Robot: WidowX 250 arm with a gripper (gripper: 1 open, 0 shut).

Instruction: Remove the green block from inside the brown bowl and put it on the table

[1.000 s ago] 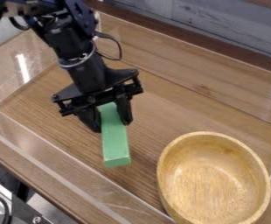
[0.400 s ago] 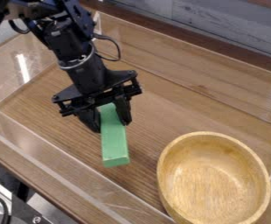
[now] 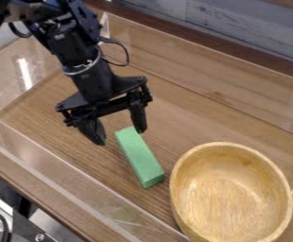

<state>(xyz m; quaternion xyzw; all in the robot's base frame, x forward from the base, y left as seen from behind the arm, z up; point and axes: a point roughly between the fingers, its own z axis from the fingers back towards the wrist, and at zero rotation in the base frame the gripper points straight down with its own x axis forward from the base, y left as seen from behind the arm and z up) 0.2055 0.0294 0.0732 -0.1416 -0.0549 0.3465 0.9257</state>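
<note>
Swung round toward the bowl point(image 3: 232, 194), the green block point(image 3: 139, 159) has left the pinch it was in a moment earlier, when it hung at a steeper angle between the fingertips. Its near end now sits just beside the bowl's rim, and its far end points back toward the gripper point(image 3: 120, 135), on the side of the bowl where the arm point(image 3: 93, 57) stands. The gripper has let go: its two fingers, together on the block before, now stand wide apart, one on either side of the block's far end. The bowl itself has not shifted, and nothing shows inside it.

For the task, this looks like the step that counts. The block is outside the bowl and appears to lie flat on the table point(image 3: 194, 109), so the placing seems all but done. What remains, I judge, is to lift the gripper straight up and away from the bowl. The fingers are still low around the block's end, so a sideways move or an early closing could nudge it against the rim.
</note>
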